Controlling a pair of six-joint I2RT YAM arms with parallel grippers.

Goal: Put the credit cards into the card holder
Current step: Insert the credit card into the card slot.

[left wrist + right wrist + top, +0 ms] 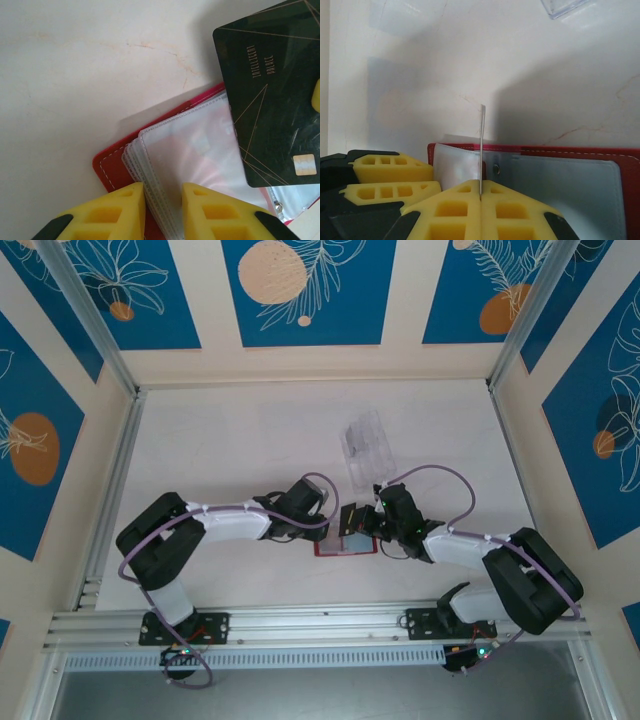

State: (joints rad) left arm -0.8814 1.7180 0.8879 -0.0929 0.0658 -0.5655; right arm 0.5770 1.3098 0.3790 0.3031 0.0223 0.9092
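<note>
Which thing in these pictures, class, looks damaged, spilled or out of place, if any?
Nothing is spilled or broken. The table carries faint brownish hairline marks beside the open card holder. The black card is held over it in the right tool.

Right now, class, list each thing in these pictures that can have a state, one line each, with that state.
card holder: open, lying flat on the table, clear sleeves showing.
black card: held over the open card holder, not yet in a sleeve.
left claw: partly open at the card holder's sleeve stack.
right claw: shut on the black card.
clear tray: lying on the table, apart from the card holder.
</note>
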